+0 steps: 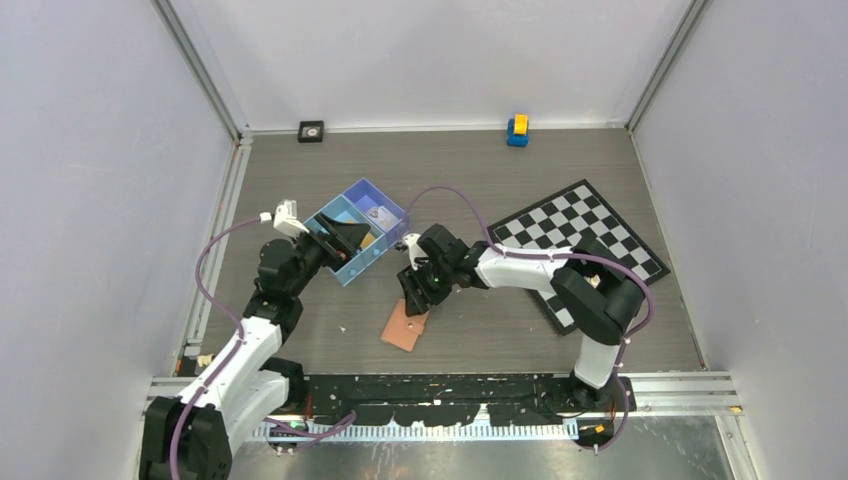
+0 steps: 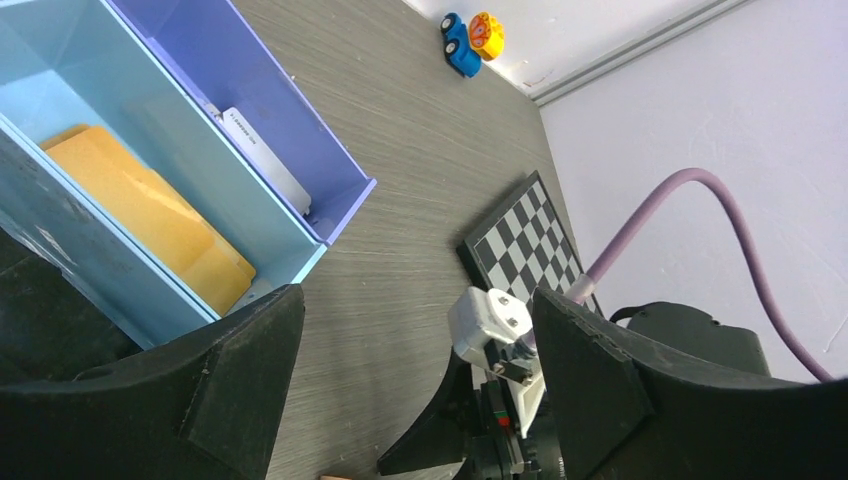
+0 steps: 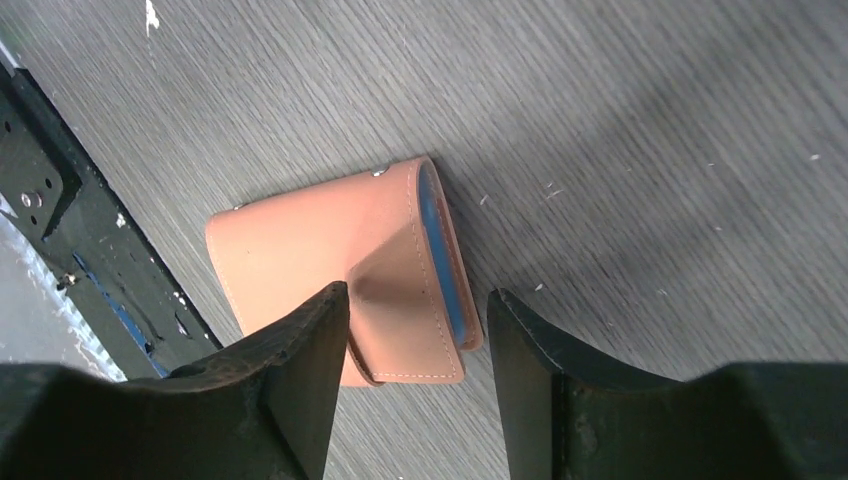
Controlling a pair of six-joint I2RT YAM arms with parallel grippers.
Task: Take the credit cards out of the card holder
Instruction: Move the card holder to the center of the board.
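Card holder [image 3: 340, 265] lies between the spread right fingers [image 3: 300, 390].

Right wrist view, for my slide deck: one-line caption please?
Right gripper open over the tan card holder on the grey table, a blue edge showing inside.

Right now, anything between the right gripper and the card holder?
Nothing. In the right wrist view the right gripper straddles the card holder, jaws open, only air between.

Card holder [image 3: 330, 250]: I see its near corner hidden behind right tool [image 3: 418, 300]; inside, only a blue sliver [image 3: 440, 250]. Pale card [image 2: 265, 160]: mostly behind tray wall [image 2: 215, 175], print unreadable.
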